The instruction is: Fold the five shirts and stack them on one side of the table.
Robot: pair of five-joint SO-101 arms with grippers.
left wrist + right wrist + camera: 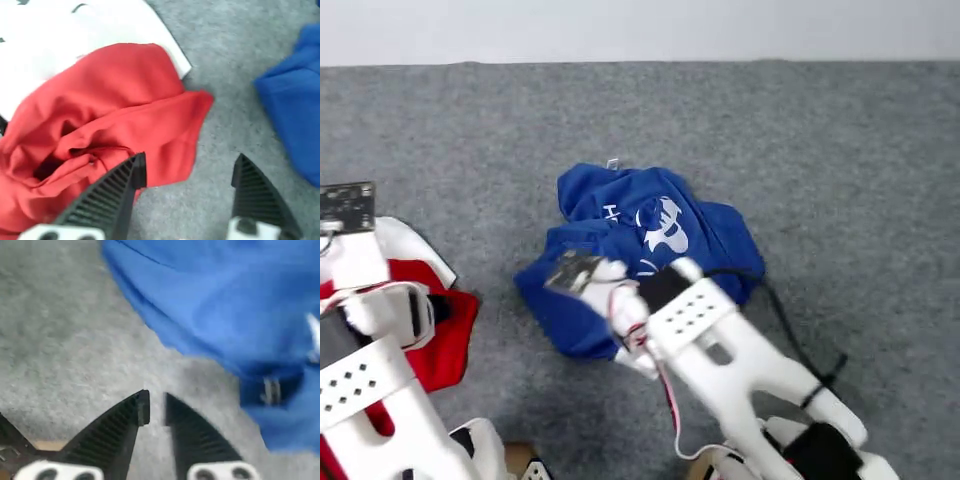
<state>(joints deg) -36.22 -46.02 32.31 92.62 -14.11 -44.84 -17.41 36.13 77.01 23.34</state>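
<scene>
Shirts, three: blue shirt (650,230) mid-frame, red shirt (455,322) and white shirt (415,250) at left edge. Left claw (190,172) released, right claw (156,410) clenched empty.

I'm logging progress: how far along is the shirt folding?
Done: nothing clearly folded. In hand: nothing; the left gripper is open over the rumpled red shirt, the right gripper nearly shut beside the crumpled blue shirt. Remaining: folding both and stacking; a white shirt lies under the red.
</scene>
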